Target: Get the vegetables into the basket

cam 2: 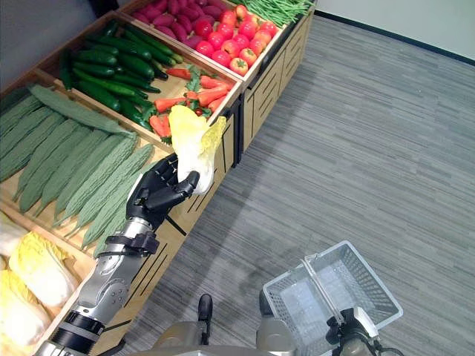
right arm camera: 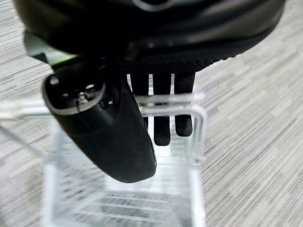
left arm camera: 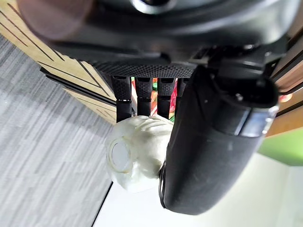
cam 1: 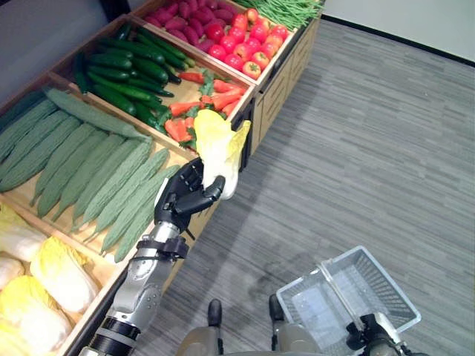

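Yellow-green cabbage (cam 1: pixel 217 148), upright, clasped in left robot hand (cam 1: pixel 185 199); basket (cam 1: pixel 386 291) lies at 4 o'clock, its handle (right arm camera: pixel 163 100) gripped by right robot hand (right arm camera: pixel 118 137).

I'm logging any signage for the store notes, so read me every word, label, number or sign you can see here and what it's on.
None: no text can be read in any view.
The wooden crates carry no signs or price tags.
The cabbage in the left hand has no sticker.
The basket, held at its handle by the right hand, has no label.
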You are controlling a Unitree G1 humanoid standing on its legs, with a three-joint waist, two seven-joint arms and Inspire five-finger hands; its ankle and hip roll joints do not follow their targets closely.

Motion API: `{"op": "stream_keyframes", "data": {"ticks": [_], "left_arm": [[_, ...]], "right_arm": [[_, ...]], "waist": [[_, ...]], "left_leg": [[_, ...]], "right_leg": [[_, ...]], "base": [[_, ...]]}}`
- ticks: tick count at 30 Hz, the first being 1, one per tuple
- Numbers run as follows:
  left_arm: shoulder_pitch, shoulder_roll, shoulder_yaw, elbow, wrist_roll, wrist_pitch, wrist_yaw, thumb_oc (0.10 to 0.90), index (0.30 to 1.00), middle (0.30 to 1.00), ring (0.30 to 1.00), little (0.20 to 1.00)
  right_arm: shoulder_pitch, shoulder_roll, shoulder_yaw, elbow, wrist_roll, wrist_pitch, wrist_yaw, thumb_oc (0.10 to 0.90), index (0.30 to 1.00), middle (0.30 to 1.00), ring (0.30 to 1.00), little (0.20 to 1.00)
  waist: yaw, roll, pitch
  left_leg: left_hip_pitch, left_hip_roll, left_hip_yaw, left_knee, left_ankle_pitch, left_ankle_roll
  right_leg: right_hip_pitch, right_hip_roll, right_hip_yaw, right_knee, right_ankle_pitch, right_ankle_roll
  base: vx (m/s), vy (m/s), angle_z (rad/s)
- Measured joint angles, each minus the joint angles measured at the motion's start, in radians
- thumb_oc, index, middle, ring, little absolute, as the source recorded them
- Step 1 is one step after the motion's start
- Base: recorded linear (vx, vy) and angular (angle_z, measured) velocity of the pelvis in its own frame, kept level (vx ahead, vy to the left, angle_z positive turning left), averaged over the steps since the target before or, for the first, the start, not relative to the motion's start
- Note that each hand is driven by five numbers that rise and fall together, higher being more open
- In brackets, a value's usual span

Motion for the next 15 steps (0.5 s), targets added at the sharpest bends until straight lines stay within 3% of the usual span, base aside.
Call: {"op": "stream_keyframes", "data": {"ticks": [3, 7, 8, 9, 10, 11, 12, 14, 15], "left_arm": [[0.003, 0.010, 0.001, 0.000, 0.000, -0.009, -0.004, 0.400, 0.300, 0.300, 0.300, 0.300], [0.002, 0.021, 0.002, 0.000, 0.000, -0.013, -0.008, 0.400, 0.300, 0.300, 0.300, 0.300], [0.004, 0.031, 0.009, 0.000, -0.002, -0.021, -0.007, 0.400, 0.300, 0.300, 0.300, 0.300], [0.000, 0.060, 0.011, 0.003, -0.005, -0.017, -0.008, 0.400, 0.300, 0.300, 0.300, 0.300], [-0.007, 0.084, 0.016, 0.002, -0.005, -0.018, -0.007, 0.400, 0.300, 0.300, 0.300, 0.300], [-0.034, 0.069, 0.017, 0.021, -0.004, -0.012, -0.008, 0.400, 0.300, 0.300, 0.300, 0.300], [-0.051, 0.036, 0.017, 0.044, -0.005, -0.001, -0.007, 0.400, 0.300, 0.300, 0.300, 0.300], [-0.046, 0.004, 0.018, 0.039, -0.005, -0.006, -0.006, 0.400, 0.300, 0.300, 0.300, 0.300], [-0.047, 0.019, 0.019, 0.025, -0.005, -0.007, -0.006, 0.400, 0.300, 0.300, 0.300, 0.300]], "right_arm": [[-0.023, 0.005, 0.000, -0.002, 0.000, 0.000, 0.001, 0.400, 0.300, 0.300, 0.300, 0.300], [-0.034, 0.008, 0.001, 0.000, 0.000, 0.009, 0.000, 0.400, 0.300, 0.300, 0.300, 0.300], [-0.046, 0.013, 0.006, 0.000, 0.000, 0.011, 0.001, 0.400, 0.300, 0.300, 0.300, 0.300], [-0.062, 0.021, 0.011, -0.006, 0.000, 0.009, 0.005, 0.400, 0.300, 0.300, 0.300, 0.300], [-0.087, 0.022, 0.028, -0.006, 0.000, 0.009, 0.004, 0.400, 0.300, 0.300, 0.300, 0.300], [-0.102, 0.015, 0.026, -0.005, 0.000, 0.006, 0.002, 0.400, 0.300, 0.300, 0.300, 0.300], [-0.098, 0.008, 0.017, -0.007, 0.001, 0.013, -0.003, 0.400, 0.300, 0.300, 0.300, 0.300], [-0.072, 0.004, 0.007, -0.017, 0.001, 0.014, -0.003, 0.400, 0.300, 0.300, 0.300, 0.300], [-0.046, 0.007, 0.007, -0.029, 0.001, 0.005, -0.002, 0.400, 0.300, 0.300, 0.300, 0.300]], "waist": [[-0.003, -0.013, 0.008], [-0.024, -0.031, 0.016], [-0.013, -0.038, 0.021], [-0.005, -0.048, 0.029], [0.018, -0.057, 0.037], [0.007, -0.026, 0.060], [-0.009, -0.005, 0.060], [0.013, -0.001, 0.055], [0.028, -0.017, 0.043]], "left_leg": [[0.018, 0.000, 0.054, -0.014, -0.006, 0.004], [0.019, -0.004, 0.099, -0.017, -0.012, 0.004], [0.007, 0.016, 0.123, 0.003, -0.024, 0.007], [0.014, 0.022, 0.181, 0.012, -0.029, 0.009], [-0.012, 0.035, 0.240, 0.046, -0.051, 0.047], [0.007, 0.068, 0.242, 0.038, -0.044, 0.028], [0.016, 0.073, 0.225, 0.043, -0.044, 0.030], [0.050, 0.074, 0.250, 0.039, -0.047, 0.027], [0.052, 0.064, 0.255, 0.039, -0.050, 0.009]], "right_leg": [[-0.017, 0.004, 0.049, 0.007, 0.003, 0.010], [-0.050, 0.018, 0.065, 0.017, 0.022, 0.018], [-0.078, 0.025, 0.041, 0.041, 0.031, 0.019], [-0.092, 0.038, -0.042, 0.026, 0.072, -0.002], [-0.105, 0.055, -0.128, -0.034, 0.174, 0.049], [-0.112, 0.039, -0.282, 0.062, 0.078, 0.027], [-0.102, 0.004, -0.327, 0.192, -0.021, -0.010], [-0.068, -0.049, -0.312, 0.274, -0.102, 0.018], [-0.027, -0.080, -0.276, 0.221, -0.110, 0.038]], "base": [[-0.06, 0.146, -0.50], [-0.08, 0.053, -0.39], [-0.12, 0.075, -0.91], [-0.16, 0.077, -1.45], [-0.06, 0.036, -1.31], [-0.03, -0.053, -0.64], [0.01, -0.087, -0.08], [0.00, -0.116, -0.21], [0.00, -0.112, -0.22]]}}
